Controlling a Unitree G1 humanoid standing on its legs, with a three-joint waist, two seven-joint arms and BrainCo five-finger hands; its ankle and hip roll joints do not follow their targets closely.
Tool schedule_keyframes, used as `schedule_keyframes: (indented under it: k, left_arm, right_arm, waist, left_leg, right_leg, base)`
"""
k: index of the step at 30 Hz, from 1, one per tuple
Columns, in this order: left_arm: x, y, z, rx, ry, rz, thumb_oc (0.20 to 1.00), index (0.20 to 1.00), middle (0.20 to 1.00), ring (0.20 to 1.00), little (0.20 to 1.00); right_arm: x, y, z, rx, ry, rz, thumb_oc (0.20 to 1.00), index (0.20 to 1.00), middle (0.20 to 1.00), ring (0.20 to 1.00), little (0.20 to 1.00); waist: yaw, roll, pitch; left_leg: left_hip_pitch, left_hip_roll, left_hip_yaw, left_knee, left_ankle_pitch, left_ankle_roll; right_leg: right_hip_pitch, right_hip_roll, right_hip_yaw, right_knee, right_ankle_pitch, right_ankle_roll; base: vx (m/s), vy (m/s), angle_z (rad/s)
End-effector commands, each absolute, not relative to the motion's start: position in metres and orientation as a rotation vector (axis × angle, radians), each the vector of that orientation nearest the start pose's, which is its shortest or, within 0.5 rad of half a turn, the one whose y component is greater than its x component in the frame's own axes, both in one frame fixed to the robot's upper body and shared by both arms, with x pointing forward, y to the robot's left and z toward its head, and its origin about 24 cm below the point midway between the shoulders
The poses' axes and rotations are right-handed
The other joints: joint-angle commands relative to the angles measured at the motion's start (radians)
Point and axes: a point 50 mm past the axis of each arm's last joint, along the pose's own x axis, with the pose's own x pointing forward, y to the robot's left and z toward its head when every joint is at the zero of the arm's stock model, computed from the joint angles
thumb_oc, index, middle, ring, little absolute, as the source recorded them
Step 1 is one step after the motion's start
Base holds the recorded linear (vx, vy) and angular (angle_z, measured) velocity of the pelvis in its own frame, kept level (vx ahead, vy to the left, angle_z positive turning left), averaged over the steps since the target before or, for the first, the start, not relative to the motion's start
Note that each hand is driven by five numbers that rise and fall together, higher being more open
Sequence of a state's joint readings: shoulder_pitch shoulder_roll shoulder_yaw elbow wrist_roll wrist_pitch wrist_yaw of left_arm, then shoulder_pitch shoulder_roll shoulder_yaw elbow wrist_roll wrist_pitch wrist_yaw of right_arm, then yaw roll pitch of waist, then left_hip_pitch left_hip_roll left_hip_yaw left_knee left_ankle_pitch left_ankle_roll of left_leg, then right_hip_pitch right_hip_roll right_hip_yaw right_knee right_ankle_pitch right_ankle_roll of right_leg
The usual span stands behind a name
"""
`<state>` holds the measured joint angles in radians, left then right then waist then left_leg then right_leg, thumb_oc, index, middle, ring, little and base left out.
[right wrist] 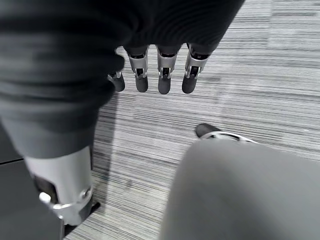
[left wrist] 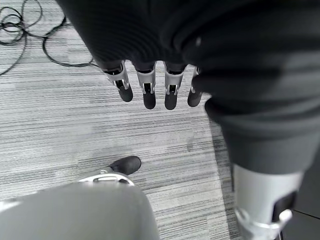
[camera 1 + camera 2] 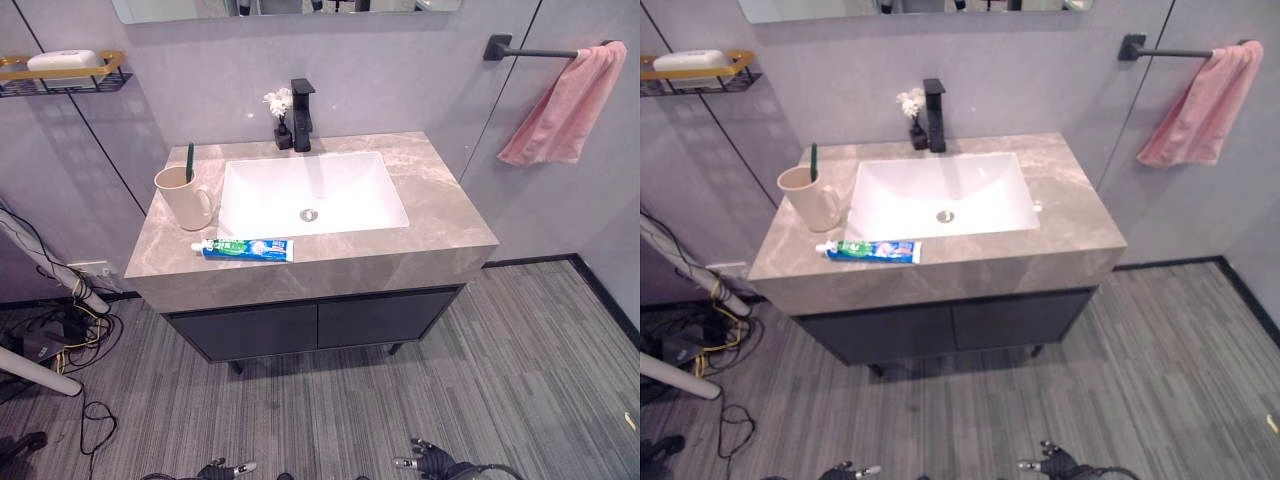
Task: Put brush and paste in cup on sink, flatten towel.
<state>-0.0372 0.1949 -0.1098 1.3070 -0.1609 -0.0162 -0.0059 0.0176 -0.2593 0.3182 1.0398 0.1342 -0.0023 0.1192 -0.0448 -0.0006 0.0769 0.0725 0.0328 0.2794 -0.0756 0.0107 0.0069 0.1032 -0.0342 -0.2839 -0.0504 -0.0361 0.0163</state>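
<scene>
down low, robot hands: left robot hand [image 2: 150, 85] and right robot hand [image 1: 160, 70] hang relaxed, holding nothing
counter [image 3: 440, 215] front: paste [image 3: 245, 249] lies flat, waiting
cup [image 3: 183, 195]: brush [image 3: 190, 160] upright inside
far rail [image 3: 530, 50]: towel [image 3: 565, 105] bunched, unflattened

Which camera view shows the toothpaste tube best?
The left eye view: the toothpaste tube lies whole on the counter's front edge. The right eye view shows it equally complete; both wrist views show floor instead.

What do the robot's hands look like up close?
Each one, the left hand and the right hand, has a row of silver fingers with rounded dark tips. A dark ribbed cover wraps the back of each hand and the wrist.
</scene>
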Motion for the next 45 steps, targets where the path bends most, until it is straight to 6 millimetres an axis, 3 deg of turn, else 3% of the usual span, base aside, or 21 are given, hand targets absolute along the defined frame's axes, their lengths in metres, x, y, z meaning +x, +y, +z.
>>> schedule_keyframes:
  k: [1, 27, 32, 35, 38, 42, 45]
  left_arm:
    - [0.108, 0.211, -0.163, 0.074, 1.196, 0.132, 1.000, 1.000, 1.000, 1.000, 1.000]
    - [0.134, 0.193, -0.156, 0.085, 1.091, 0.027, 1.000, 1.000, 1.000, 1.000, 1.000]
    - [0.138, 0.189, -0.155, 0.049, 1.073, 0.020, 1.000, 1.000, 1.000, 1.000, 1.000]
    - [0.152, 0.185, -0.148, 0.031, 1.017, -0.008, 1.000, 1.000, 1.000, 1.000, 1.000]
    - [0.164, 0.179, -0.141, 0.062, 0.965, -0.074, 1.000, 1.000, 1.000, 1.000, 1.000]
    - [0.183, 0.173, -0.127, 0.071, 0.872, -0.112, 1.000, 1.000, 1.000, 1.000, 1.000]
    - [0.193, 0.170, -0.120, 0.065, 0.827, -0.124, 1.000, 1.000, 1.000, 1.000, 1.000]
  right_arm:
    - [0.126, -0.207, -0.151, -0.243, 1.083, 0.215, 1.000, 1.000, 1.000, 1.000, 1.000]
    - [0.120, -0.248, -0.150, -0.351, 1.191, 0.106, 1.000, 1.000, 1.000, 1.000, 1.000]
    - [0.115, -0.268, -0.147, -0.397, 1.225, 0.050, 1.000, 1.000, 1.000, 1.000, 1.000]
    - [0.114, -0.285, -0.141, -0.422, 1.237, -0.005, 1.000, 1.000, 1.000, 1.000, 1.000]
    - [0.124, -0.283, -0.139, -0.428, 1.203, 0.007, 1.000, 1.000, 1.000, 1.000, 1.000]
    - [0.134, -0.278, -0.136, -0.433, 1.161, 0.035, 1.000, 1.000, 1.000, 1.000, 1.000]
    - [0.137, -0.280, -0.135, -0.432, 1.153, 0.024, 1.000, 1.000, 1.000, 1.000, 1.000]
  waist:
    - [-0.021, -0.015, 0.009]
    - [-0.020, 0.031, 0.059]
    - [-0.022, 0.041, 0.071]
    - [-0.024, 0.050, 0.081]
    - [-0.025, 0.056, 0.104]
    - [-0.018, 0.036, 0.150]
    - [-0.012, 0.027, 0.177]
  left_leg:
    - [0.019, 0.047, 0.000, -0.012, -0.001, -0.067]
    - [0.025, 0.054, -0.015, -0.012, 0.013, -0.067]
    - [0.019, 0.062, -0.019, -0.012, 0.024, -0.073]
    - [0.009, 0.071, -0.027, -0.012, 0.036, -0.078]
    - [-0.007, 0.079, -0.036, -0.012, 0.054, -0.083]
    - [-0.110, 0.081, -0.047, 0.192, 0.017, -0.099]
    - [-0.185, 0.094, -0.060, 0.308, 0.045, -0.121]
  right_leg:
    - [-0.027, -0.127, -0.019, -0.019, 0.096, 0.129]
    - [-0.043, -0.115, -0.024, 0.025, 0.063, 0.113]
    - [-0.052, -0.106, -0.025, 0.027, 0.058, 0.108]
    - [-0.061, -0.097, -0.027, 0.033, 0.051, 0.101]
    - [-0.084, -0.088, -0.025, 0.050, 0.039, 0.092]
    - [-0.101, -0.095, -0.021, 0.074, 0.013, 0.067]
    - [-0.099, -0.099, -0.034, 0.074, 0.006, 0.056]
  base:
    - [0.00, 0.000, 0.00]
    - [0.00, -0.004, 0.00]
    - [0.00, -0.044, 0.01]
    - [0.00, -0.060, 0.01]
    - [-0.04, -0.073, 0.05]
    - [-0.05, -0.110, 0.10]
    - [-0.04, -0.106, 0.08]
